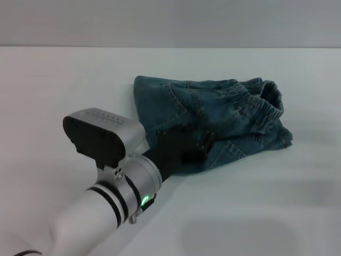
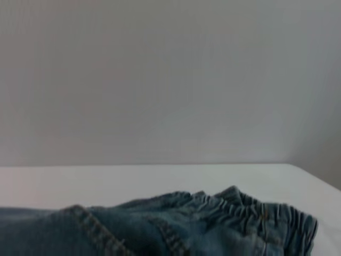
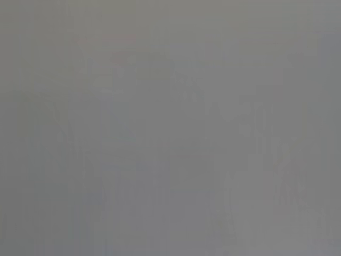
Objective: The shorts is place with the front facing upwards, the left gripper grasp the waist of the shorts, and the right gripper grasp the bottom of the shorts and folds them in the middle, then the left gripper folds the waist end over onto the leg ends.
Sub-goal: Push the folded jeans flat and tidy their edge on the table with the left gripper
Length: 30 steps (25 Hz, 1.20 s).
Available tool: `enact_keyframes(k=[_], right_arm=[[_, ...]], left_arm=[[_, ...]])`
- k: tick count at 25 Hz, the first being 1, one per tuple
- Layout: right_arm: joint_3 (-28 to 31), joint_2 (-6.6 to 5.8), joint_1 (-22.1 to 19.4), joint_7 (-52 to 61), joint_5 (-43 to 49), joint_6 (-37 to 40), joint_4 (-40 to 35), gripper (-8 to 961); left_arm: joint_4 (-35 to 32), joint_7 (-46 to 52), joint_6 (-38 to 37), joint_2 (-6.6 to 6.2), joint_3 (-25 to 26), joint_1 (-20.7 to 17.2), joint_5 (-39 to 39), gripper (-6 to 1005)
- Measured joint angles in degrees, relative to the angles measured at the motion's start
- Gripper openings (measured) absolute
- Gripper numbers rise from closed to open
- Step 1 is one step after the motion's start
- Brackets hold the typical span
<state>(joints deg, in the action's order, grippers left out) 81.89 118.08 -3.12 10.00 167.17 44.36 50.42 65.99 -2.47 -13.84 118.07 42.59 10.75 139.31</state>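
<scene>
The left gripper (image 1: 198, 143) sits just below the centre of the head view, its black claw held over the middle of the shorts (image 1: 213, 117); whether the fingers are spread or pinching denim cannot be told. The shorts lie bunched on the white table (image 1: 64, 80), centre-right of the frame, the gathered waist of the shorts (image 1: 256, 98) toward the upper right.
</scene>
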Motion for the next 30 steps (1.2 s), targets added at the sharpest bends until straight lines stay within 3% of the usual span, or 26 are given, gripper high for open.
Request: enact_keyframes(k=[3,5,11,16,30], right_arm=[[-0.09,0.11,0.0,0.0,0.0,-0.01,0.02,0],[-0.51,0.19,-0.17,0.02,0.0,-0.05,0.07,0],[-1.21,0.58,-0.89,0.02,-0.04,0.2,0.29,-1],[-2.19,0.71,-1.28,0.02,-0.28,0.29,0.68,0],[-3.65,0.94,-2.37,0.63,-0.45,0.27,2.31,-1]], left_arm=[[-0.55,0.16,0.58,-0.02,-0.58,-0.34,-0.05,582],[-1.39,1.89,2.38,-0.04,-0.69,-0.42,-0.08,316],[-4.53,5.34,3.15,-0.03,-1.17,0.7,-0.1,82],[-7.55,6.77,3.2,0.01,-0.76,2.82,-0.09,-2],[-14.8,9.11,1.71,-0.03,0.65,10.13,0.12,38]])
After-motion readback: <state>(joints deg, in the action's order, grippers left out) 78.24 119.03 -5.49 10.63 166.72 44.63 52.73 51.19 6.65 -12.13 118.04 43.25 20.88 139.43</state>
